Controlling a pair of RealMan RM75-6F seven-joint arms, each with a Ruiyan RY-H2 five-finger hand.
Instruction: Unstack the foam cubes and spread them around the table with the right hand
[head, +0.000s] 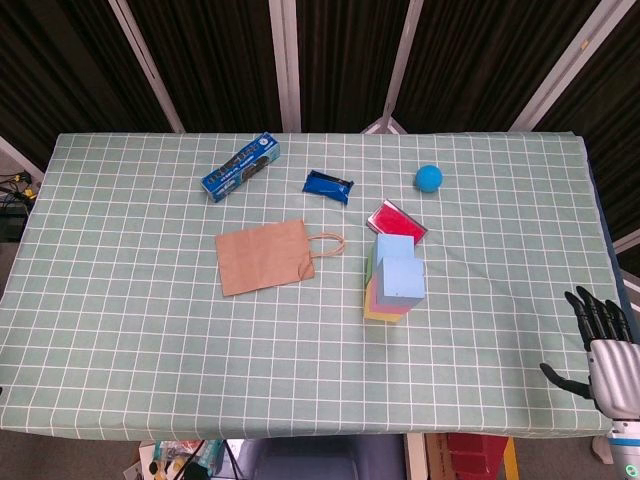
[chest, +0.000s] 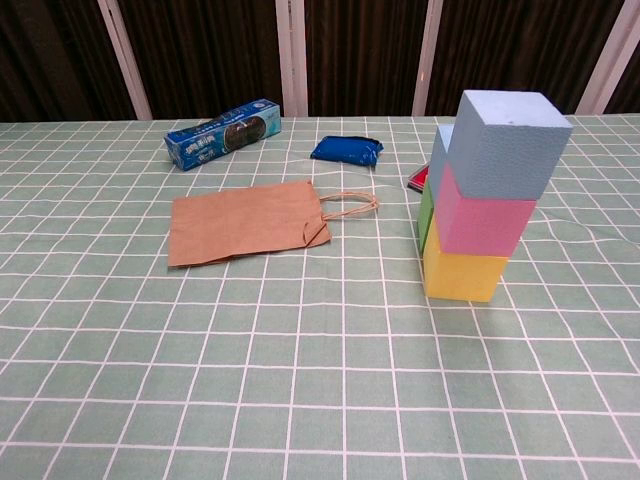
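Observation:
A stack of foam cubes (head: 396, 283) stands right of the table's middle. In the chest view a blue cube (chest: 506, 143) tops a pink cube (chest: 481, 217), which sits on a yellow cube (chest: 464, 274). Behind them stands a second, lower pile, a light blue cube (chest: 438, 155) over a green cube (chest: 425, 215). My right hand (head: 603, 345) hovers at the table's front right corner, fingers spread, holding nothing, well to the right of the stack. It shows only in the head view. My left hand appears in neither view.
A brown paper bag (head: 265, 255) with a handle lies left of the stack. A blue box (head: 240, 167), a dark blue packet (head: 329, 185), a blue ball (head: 429, 178) and a red flat item (head: 397, 219) lie farther back. The table's front edge (head: 300, 436) runs close below.

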